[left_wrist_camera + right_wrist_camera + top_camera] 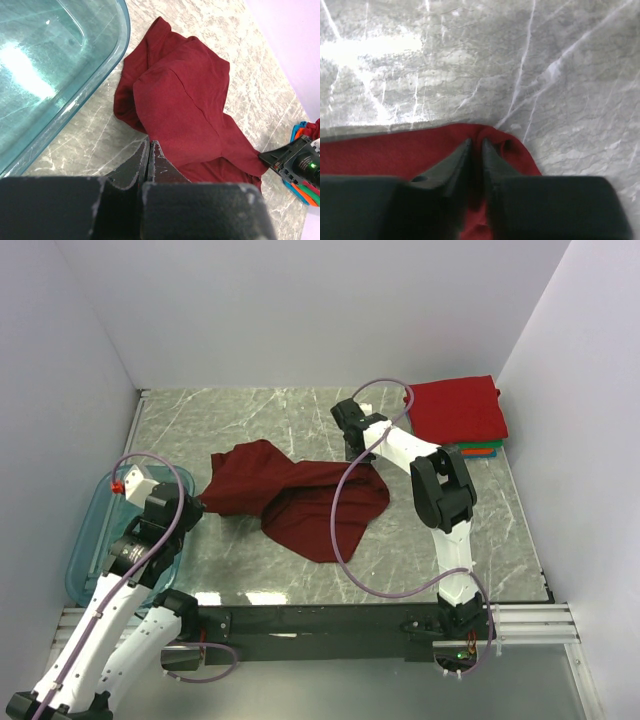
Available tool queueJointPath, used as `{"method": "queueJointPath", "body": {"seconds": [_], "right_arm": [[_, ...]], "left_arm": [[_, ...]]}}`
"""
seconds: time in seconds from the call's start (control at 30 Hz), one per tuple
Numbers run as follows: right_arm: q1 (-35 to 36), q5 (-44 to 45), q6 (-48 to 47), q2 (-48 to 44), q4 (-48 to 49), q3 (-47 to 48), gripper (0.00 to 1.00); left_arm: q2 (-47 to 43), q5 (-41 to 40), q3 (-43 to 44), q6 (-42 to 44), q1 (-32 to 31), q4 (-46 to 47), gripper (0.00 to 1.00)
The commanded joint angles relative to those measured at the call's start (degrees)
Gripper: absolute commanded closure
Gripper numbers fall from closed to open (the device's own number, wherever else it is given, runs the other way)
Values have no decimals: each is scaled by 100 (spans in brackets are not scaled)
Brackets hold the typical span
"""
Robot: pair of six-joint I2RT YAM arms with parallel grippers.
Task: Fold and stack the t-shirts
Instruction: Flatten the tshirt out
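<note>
Both left claw (150, 145) and right claw (476, 142) pinch the maroon t-shirt (300, 500), stretched left-right.

Crumpled maroon t-shirt (300, 500) mid-table; folded stack (455, 410), red on top, far right.

Your left arm (150, 530) covers much of the teal bin (85, 535); at two o'clock, the red shirt (455, 408) hides all but edges of the folded shirts (482, 450) beneath.
</note>
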Motion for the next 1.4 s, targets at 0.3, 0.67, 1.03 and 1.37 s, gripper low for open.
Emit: {"method": "queueJointPath", "body": {"seconds": [0.3,0.67,1.03,1.37], "right_arm": [[5,791,446,-1074,58,-439,100],[57,897,420,-4150,77,-1170,100],[190,-130,253,-6884,-495,-582,100],[190,-1353,-81,-7572,-881,727,100]], "left_arm": [[-165,-125,279,116,0,147,99],[-332,138,1588,555,-9,1060,99],[-411,1007,3487,1345,0,1790,99],[160,1852,5218,1601,0,1887,99]]}}
